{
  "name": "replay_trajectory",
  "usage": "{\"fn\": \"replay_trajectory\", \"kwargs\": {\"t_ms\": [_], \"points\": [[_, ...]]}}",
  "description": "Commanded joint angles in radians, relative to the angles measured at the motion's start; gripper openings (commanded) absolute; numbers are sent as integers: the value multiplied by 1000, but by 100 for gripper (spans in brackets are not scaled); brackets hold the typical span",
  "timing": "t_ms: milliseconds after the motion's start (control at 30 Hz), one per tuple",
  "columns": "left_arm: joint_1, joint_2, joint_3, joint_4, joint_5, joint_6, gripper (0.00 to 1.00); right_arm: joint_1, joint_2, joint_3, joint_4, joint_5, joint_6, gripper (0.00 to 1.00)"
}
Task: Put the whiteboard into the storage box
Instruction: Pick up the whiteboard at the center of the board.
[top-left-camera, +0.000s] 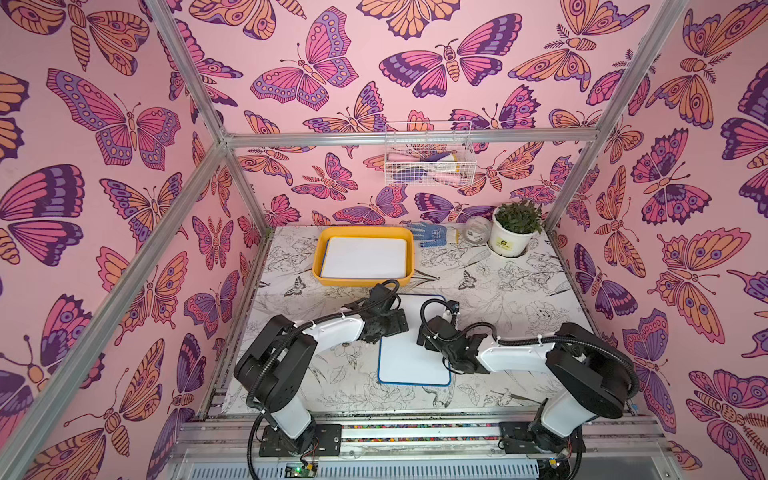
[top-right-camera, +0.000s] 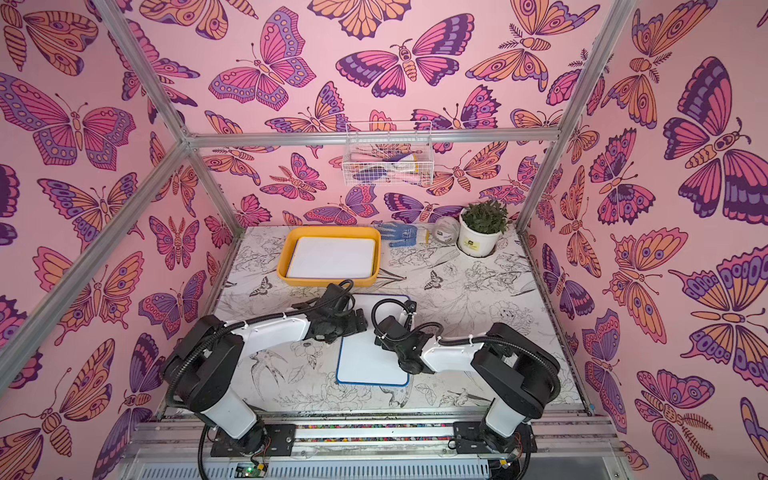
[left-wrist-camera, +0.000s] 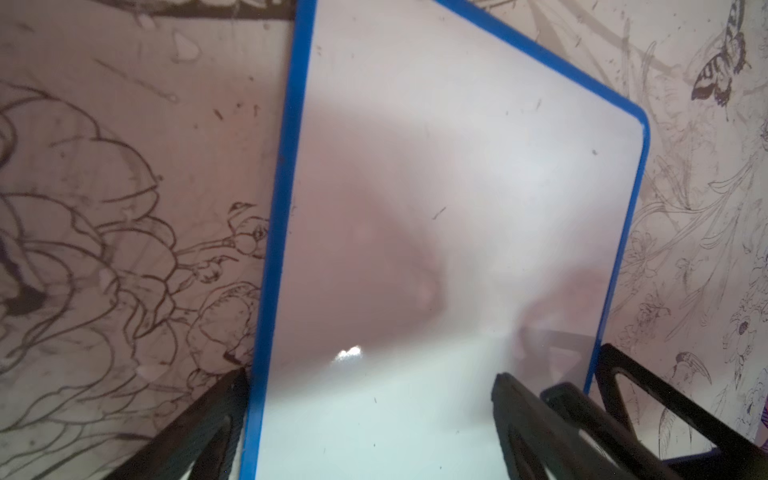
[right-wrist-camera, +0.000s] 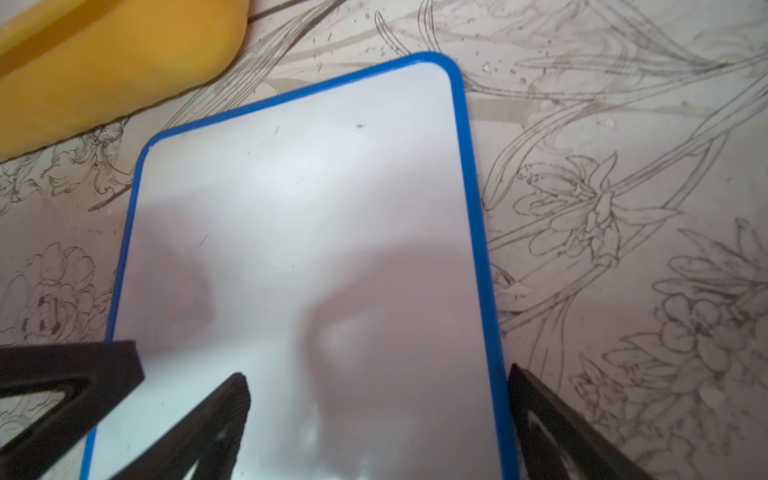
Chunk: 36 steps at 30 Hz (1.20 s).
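Whiteboard (top-left-camera: 412, 361): flat rectangle with a glossy white face, faint scuffs and specks, a thin blue plastic frame and rounded corners. It lies flat on the table (top-left-camera: 498, 291) at front-middle between the two arms. One short end points toward the storage box (top-left-camera: 361, 281), near it but not touching, with a strip of printed tabletop between them; the board is not in the box. Storage box: shallow yellow-orange plastic tray, smooth, with rounded corners and a raised rim, at the back left of the table. White boards (top-left-camera: 368, 257) lie flat inside it, blue and yellow edges peeking out at one side. Left gripper (left-wrist-camera: 370, 376): black jaws spread wide, straddling one long blue edge. One finger (left-wrist-camera: 199, 428) is off the board over the table, its partner above the white face; nothing clamped. Right gripper (right-wrist-camera: 376, 372): likewise released, spread across the opposite long edge. Cannot tell whether any fingertip touches the board. In both top views the wrists and cable loops cover the board's far half. Table cover: matte, pale, with black line-drawn flowers, birds and butterflies. Along the back are a blue-dotted glove (top-left-camera: 428, 235), a clear tape roll (top-left-camera: 477, 228) and a leafy plant in a white pot (top-left-camera: 513, 237). A white wire basket (top-left-camera: 430, 156) hangs on the pink butterfly wall.
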Motion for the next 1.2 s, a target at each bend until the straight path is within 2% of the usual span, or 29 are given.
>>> {"fn": "replay_trajectory", "kwargs": {"t_ms": [0, 200, 333, 533, 867, 1067, 1167], "points": [[-15, 83, -75, 41, 127, 0, 93, 18, 2, -32, -39, -340, 151, 98], [-18, 62, -100, 52, 121, 12, 92, -35, -97, -124, 129, -432, 299, 97], [-21, 53, -114, 55, 116, 16, 92, -67, -151, -174, 175, -463, 421, 97], [-25, 45, -124, 68, 110, 14, 91, -108, -226, -256, 243, -475, 607, 97], [-28, 33, -136, 77, 110, 7, 91, -125, -286, -378, 359, -433, 817, 97], [-30, 29, -144, 83, 110, -2, 91, -127, -276, -378, 396, -424, 810, 97], [-30, 29, -146, 86, 113, -6, 91, -129, -245, -397, 496, -427, 826, 97]]}}
